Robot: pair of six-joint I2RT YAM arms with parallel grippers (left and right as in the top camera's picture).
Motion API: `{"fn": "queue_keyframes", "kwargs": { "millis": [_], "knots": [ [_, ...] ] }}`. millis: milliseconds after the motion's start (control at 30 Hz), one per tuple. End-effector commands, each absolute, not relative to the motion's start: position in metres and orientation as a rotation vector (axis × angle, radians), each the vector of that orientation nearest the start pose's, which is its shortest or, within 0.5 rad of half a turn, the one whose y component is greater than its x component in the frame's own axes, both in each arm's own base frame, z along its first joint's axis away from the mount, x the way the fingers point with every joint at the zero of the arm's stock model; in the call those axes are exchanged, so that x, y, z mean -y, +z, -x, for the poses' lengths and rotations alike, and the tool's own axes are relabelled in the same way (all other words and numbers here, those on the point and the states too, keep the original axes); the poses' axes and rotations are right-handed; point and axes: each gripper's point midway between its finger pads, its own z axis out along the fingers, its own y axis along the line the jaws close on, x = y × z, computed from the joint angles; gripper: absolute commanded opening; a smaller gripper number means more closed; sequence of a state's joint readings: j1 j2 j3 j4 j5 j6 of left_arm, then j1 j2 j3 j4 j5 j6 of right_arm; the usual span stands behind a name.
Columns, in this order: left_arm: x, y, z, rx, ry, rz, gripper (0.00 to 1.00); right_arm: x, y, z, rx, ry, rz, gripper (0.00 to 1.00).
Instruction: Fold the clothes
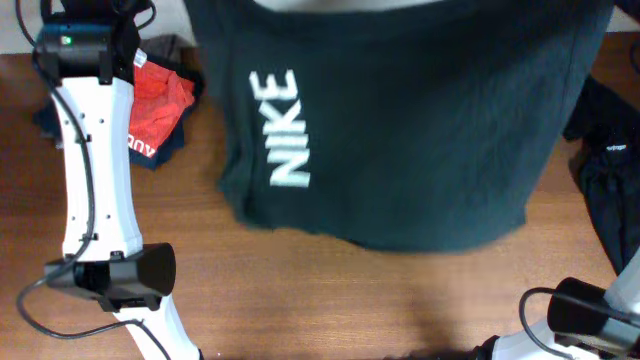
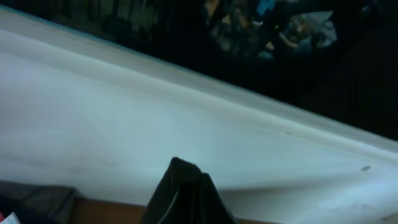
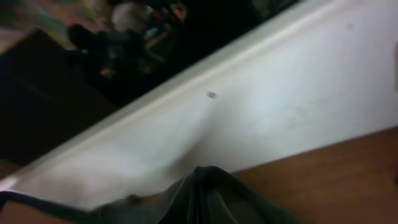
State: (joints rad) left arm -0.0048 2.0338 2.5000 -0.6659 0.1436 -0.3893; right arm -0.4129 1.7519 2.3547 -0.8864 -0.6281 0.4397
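NIKE T-shirt (image 1: 420, 130) is up close to the overhead camera, spread wide above the counter (image 1: 330, 300). We read left hand and right hand both clamped on its cloth, fingers hidden under the bunched fabric. Red garment (image 1: 155, 110) lies on the counter at left, black garment (image 1: 612, 180) at right.

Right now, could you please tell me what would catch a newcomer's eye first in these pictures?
The big dark Nike T-shirt dominates, filling the upper middle of the overhead view above the wooden table, its white lettering running vertically. Next come a crumpled red garment at the far left, beside the white left arm, and a black garment at the right edge.
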Motion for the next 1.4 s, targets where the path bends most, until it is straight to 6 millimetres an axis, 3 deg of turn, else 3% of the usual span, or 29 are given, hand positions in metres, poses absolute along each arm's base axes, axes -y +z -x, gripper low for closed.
{"fn": "queue_keyframes", "kwargs": {
  "millis": [0, 67, 133, 233, 333, 433, 567, 700, 833, 933, 1100, 1167, 1267, 1333, 1367],
  "knots": [
    [0.027, 0.595, -0.489, -1.495, -0.42, 0.154, 0.01, 0.066, 0.568, -0.398, -1.674, 0.626, -0.257, 0.04],
    [0.024, 0.614, -0.463, -1.473, -0.398, 0.138, 0.01, 0.065, 0.584, -0.377, -1.654, 0.588, -0.246, 0.04],
    [0.02, 0.619, -0.437, -1.496, -0.369, 0.137, 0.01, 0.061, 0.589, -0.36, -1.663, 0.554, -0.234, 0.04],
    [0.012, 0.594, -0.414, -1.625, -0.318, 0.188, 0.01, 0.057, 0.577, -0.342, -1.727, 0.52, -0.267, 0.04],
    [0.011, 0.546, -0.402, -1.825, -0.302, 0.234, 0.01, 0.064, 0.547, -0.332, -1.837, 0.459, -0.346, 0.04],
    [0.01, 0.491, -0.392, -2.049, -0.285, 0.283, 0.02, 0.076, 0.504, -0.322, -1.989, 0.387, -0.485, 0.04],
    [0.011, 0.423, -0.391, -2.313, -0.264, 0.337, 0.07, 0.081, 0.459, -0.31, -2.167, 0.356, -0.582, 0.04],
    [0.019, 0.356, -0.394, -2.565, -0.277, 0.332, 0.17, 0.084, 0.43, -0.315, -2.27, 0.353, -0.588, 0.04],
    [0.021, 0.292, -0.387, -2.79, -0.26, 0.383, 0.17, 0.089, 0.386, -0.318, -2.402, 0.381, -0.674, 0.04],
    [0.019, 0.257, -0.376, -2.912, -0.226, 0.413, 0.18, 0.092, 0.357, -0.317, -2.49, 0.385, -0.732, 0.04],
    [0.022, 0.221, -0.364, -3.032, -0.213, 0.424, 0.22, 0.093, 0.313, -0.31, -2.633, 0.397, -0.777, 0.04],
    [0.028, 0.211, -0.363, -3.056, -0.21, 0.406, 0.27, 0.099, 0.293, -0.306, -2.692, 0.355, -0.814, 0.11],
    [0.044, 0.196, -0.363, -3.082, -0.219, 0.341, 0.33, 0.11, 0.266, -0.301, -2.755, 0.275, -0.858, 0.4],
    [0.062, 0.188, -0.362, -3.096, -0.257, 0.283, 0.41, 0.116, 0.252, -0.299, -2.783, 0.234, -0.878, 0.67],
    [0.072, 0.184, -0.362, -3.102, -0.27, 0.246, 0.41, 0.117, 0.248, -0.299, -2.791, 0.226, -0.884, 0.7]
  ]
}}
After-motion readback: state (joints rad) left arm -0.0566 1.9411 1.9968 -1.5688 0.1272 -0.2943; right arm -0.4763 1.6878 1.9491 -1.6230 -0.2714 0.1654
